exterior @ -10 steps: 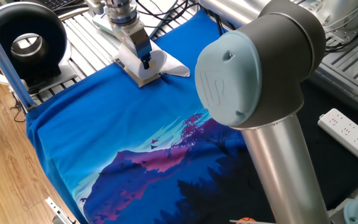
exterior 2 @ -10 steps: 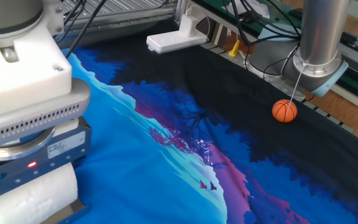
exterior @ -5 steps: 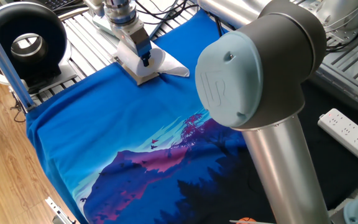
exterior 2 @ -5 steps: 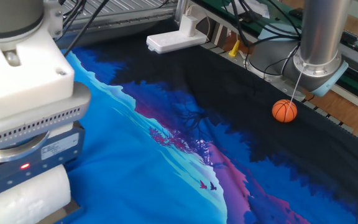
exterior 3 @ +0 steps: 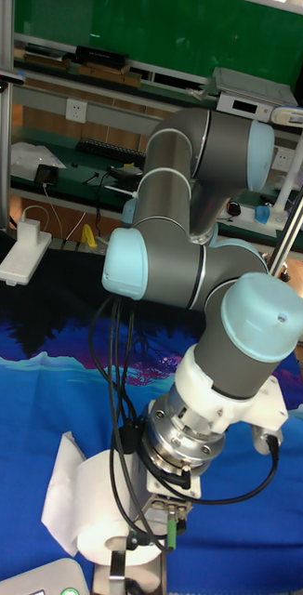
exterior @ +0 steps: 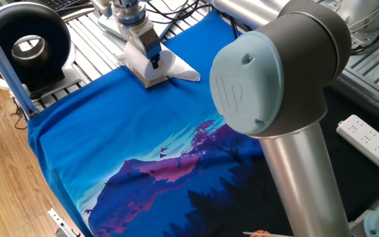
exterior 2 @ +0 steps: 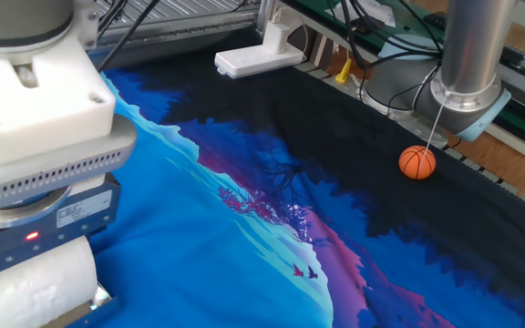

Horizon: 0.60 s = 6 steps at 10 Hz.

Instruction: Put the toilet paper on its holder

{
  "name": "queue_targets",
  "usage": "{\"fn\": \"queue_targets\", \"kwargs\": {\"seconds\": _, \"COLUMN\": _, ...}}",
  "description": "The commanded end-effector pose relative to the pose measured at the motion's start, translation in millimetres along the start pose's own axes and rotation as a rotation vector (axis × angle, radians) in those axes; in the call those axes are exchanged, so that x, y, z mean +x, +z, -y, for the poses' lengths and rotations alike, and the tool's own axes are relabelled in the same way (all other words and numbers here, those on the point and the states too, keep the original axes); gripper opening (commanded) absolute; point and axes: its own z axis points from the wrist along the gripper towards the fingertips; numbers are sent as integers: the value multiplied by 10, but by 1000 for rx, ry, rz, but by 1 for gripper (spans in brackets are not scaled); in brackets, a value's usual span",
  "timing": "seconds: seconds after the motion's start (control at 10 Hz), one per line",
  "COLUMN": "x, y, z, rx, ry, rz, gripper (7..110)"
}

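Since the earlier frames the gripper [exterior: 151, 64] and the toilet paper [exterior 2: 30, 290] have been shifted slightly toward the far corner of the worktop [exterior: 110, 141] in one fixed view, and toward the lower left in the other fixed view, where less of the roll is seen.

The roll is held at the gripper's tip, low over the blue printed cloth [exterior 2: 244, 228] that covers the worktop. In the tall fixed view the roll [exterior 3: 96, 507] is seen on its side beneath the wrist, with a loose sheet end [exterior 3: 63, 483] trailing to its left. A dark finger [exterior 3: 119, 572] is laid against the roll's face, so the fingers appear to be pinching the roll, though the second finger is hidden.

In one fixed view the loose sheet [exterior: 179, 68] is spread on the cloth beside the gripper. The holder cannot be made out in any view.

An orange ball [exterior 2: 416, 162] is seen on the dark part of the cloth, well apart from the roll, and a white power strip [exterior 2: 256, 60] lies at the cloth's far edge.
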Motion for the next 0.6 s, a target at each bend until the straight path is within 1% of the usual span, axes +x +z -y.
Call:
{"fn": "queue_targets", "kwargs": {"seconds": 0.0, "x": 303, "y": -38, "z": -29, "rx": 0, "ry": -9, "rz": -117, "gripper": 110}}
{"fn": "queue_targets", "kwargs": {"seconds": 0.1, "x": 334, "y": -41, "z": -54, "rx": -10, "ry": -7, "rz": -132, "gripper": 110}}
{"fn": "queue_targets", "kwargs": {"seconds": 0.3, "x": 348, "y": -42, "z": -39, "rx": -5, "ry": -4, "rz": -138, "gripper": 110}}
{"fn": "queue_targets", "kwargs": {"seconds": 0.4, "x": 427, "y": -53, "z": -24, "rx": 0, "ry": -7, "rz": -170, "gripper": 110}}
{"fn": "queue_targets", "kwargs": {"seconds": 0.5, "x": 502, "y": -66, "z": -56, "rx": -14, "ry": 0, "rz": -202, "gripper": 110}}
